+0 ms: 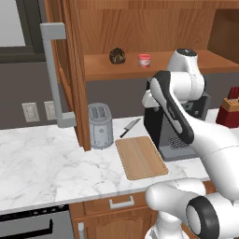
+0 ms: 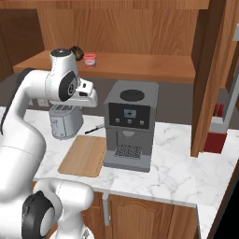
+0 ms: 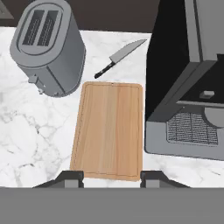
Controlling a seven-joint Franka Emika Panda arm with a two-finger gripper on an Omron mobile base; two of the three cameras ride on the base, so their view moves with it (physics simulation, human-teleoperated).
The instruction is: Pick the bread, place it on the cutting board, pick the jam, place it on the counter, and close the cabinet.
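Evidently the first step is not yet begun: the bread and jam sit on the open cabinet shelf. The hand, fingers apart and empty, hangs over the board. It must be raised toward the bread.

Grey two-slot toaster upright on worktop, near wall. Black-handled knife flat betw toaster & coffee machine, blade tip twd machine. Machine dark grey, drip grille at front. Red knife block far right. Two wall sockets left, above worktop.
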